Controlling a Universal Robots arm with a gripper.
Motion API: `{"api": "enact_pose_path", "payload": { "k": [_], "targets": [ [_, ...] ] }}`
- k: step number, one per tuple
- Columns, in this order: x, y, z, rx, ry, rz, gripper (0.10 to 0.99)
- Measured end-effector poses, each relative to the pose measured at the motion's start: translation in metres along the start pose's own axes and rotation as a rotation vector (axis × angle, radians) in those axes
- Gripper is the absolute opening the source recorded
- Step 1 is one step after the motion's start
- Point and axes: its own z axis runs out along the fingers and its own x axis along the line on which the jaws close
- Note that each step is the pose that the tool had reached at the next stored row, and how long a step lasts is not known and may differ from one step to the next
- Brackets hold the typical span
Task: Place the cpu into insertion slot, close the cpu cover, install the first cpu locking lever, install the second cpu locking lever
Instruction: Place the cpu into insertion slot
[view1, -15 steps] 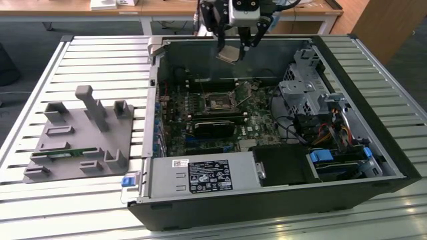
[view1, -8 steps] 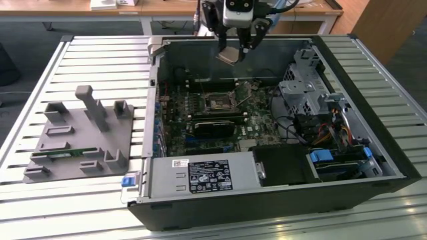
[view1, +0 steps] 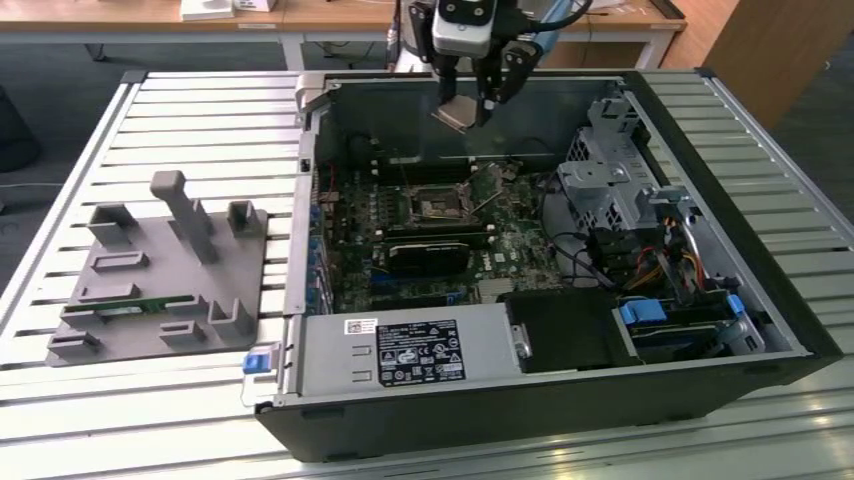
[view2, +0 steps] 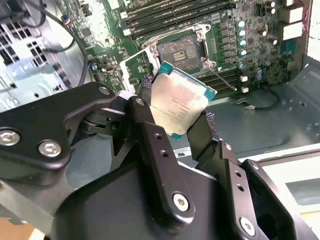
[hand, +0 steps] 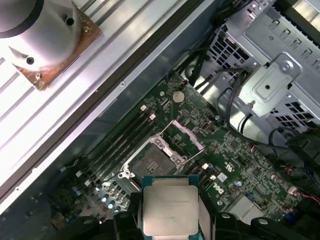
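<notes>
My gripper (view1: 470, 103) hangs over the back of the open computer case, shut on the cpu (view1: 457, 111), a flat silvery square held tilted by its edges. In both wrist views the cpu (view2: 177, 102) (hand: 169, 210) sits between the black fingers (view2: 150, 125), well above the board. The insertion slot (view1: 439, 206) (view2: 180, 49) (hand: 151, 163) lies bare on the green motherboard below. The cpu cover (view2: 134, 67) (hand: 188, 134) stands swung open at the slot's side. A thin wire lever (view2: 222, 79) lies loose beside the slot.
A black rectangular module (view1: 429, 252) lies in front of the slot. A grey drive cage (view1: 607, 185) and cables fill the case at the exterior view's right. A grey fixture (view1: 160, 275) holding a green stick stands on the slatted table (view1: 200, 110).
</notes>
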Motion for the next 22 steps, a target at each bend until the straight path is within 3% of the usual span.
{"api": "enact_pose_path", "payload": {
  "k": [22],
  "targets": [
    [0.0002,-0.0008,0.0080,0.000,-0.0237,0.302,0.533]
  ]
}}
